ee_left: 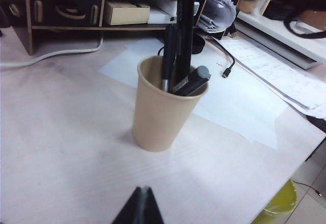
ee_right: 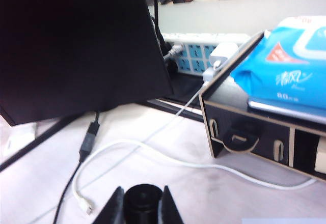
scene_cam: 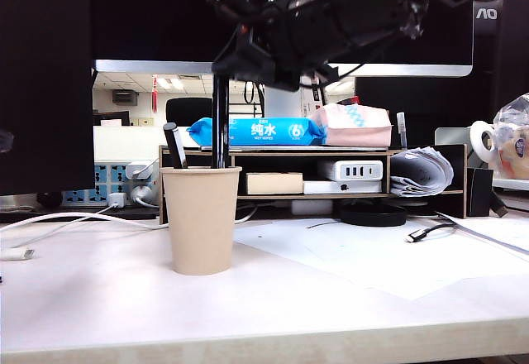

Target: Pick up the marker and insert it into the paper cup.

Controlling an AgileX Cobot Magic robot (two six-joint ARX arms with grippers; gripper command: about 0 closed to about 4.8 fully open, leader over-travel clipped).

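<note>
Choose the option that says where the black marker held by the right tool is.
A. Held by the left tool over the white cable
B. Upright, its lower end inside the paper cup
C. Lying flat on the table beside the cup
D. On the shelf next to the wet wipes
B: the marker hangs upright from the right tool, its lower end past the rim of the paper cup; the left tool holds nothing.

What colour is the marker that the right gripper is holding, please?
Glossy black all over; the marker shows best in the left wrist view.
</note>
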